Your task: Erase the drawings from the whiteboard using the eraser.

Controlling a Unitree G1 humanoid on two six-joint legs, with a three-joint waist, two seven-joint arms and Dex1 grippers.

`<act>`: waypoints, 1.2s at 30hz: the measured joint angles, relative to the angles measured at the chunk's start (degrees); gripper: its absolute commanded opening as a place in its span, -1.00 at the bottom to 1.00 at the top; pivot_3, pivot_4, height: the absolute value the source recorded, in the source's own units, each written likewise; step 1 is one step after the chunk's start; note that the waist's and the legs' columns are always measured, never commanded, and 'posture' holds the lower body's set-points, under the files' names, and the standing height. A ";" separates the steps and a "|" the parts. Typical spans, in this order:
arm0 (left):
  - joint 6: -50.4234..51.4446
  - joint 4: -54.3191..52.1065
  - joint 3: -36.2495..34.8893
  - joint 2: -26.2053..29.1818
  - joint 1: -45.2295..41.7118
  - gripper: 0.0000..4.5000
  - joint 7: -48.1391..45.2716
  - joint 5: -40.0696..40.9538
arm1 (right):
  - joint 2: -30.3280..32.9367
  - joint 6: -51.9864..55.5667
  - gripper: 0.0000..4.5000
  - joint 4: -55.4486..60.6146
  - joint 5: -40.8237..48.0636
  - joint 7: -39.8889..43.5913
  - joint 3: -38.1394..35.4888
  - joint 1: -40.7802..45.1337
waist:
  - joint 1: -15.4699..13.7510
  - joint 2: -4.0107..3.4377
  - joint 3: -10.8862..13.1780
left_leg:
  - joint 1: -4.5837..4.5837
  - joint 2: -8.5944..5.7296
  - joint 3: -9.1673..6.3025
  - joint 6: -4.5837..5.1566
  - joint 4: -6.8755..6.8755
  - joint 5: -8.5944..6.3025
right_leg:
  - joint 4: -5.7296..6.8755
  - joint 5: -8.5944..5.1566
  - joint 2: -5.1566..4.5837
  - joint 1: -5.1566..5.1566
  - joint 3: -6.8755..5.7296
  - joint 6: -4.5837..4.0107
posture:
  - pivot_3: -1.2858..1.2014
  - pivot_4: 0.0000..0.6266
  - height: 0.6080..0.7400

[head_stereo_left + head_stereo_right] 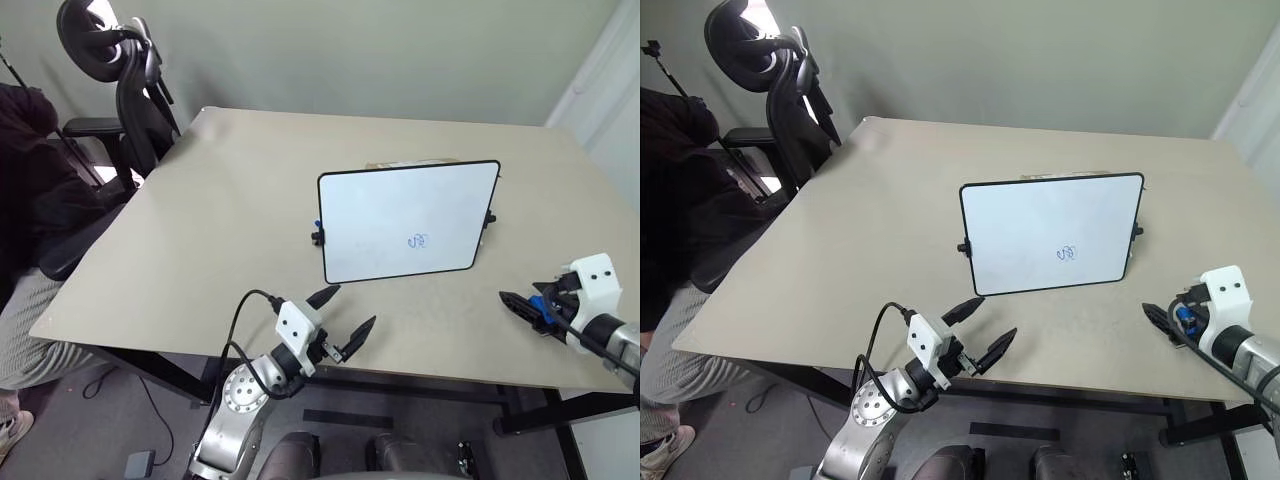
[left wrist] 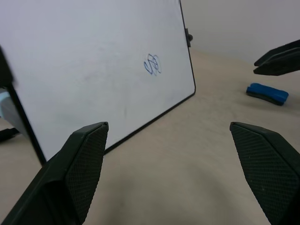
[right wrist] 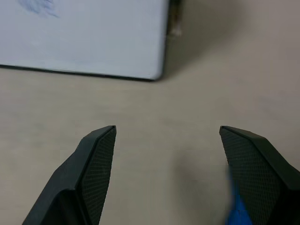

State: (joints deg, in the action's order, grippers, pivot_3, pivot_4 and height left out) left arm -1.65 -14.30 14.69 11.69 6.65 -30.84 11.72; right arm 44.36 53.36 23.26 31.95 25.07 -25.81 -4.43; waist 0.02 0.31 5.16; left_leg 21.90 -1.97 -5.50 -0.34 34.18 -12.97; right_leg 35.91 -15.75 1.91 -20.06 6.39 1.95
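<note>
The whiteboard stands propped on the desk, black-framed, with a small blue scribble low on its face. Right of the whiteboard lies the blue eraser, beneath the open, empty right end effector. The left end effector, also open, hangs before the whiteboard.

Readable text: none on any surface.
Whiteboard marking: only the drawings, a blue scribble that spells no letters or numbers.
Labels, brands, signs: none legible.
</note>
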 measured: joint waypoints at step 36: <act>-0.98 1.03 2.12 -1.73 1.26 1.00 0.92 -0.75 | 12.25 15.33 0.30 -28.03 -6.55 6.89 14.37 19.80 | -0.21 -0.12 -0.05 | 0.02 0.00 0.02 0.06 -0.04 0.10 | 0.03 0.09 -0.01 -0.01 0.01 0.15 | 0.03 -0.52 0.94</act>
State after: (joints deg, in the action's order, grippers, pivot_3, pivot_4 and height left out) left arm -2.62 -13.27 16.81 9.96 7.91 -29.92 10.96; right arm 56.60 68.69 -4.77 25.40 31.95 -11.44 15.37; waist -0.19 0.19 5.12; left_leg 21.92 -1.97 -5.48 -0.28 34.13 -12.87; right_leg 35.94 -15.66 1.91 -20.07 6.40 2.11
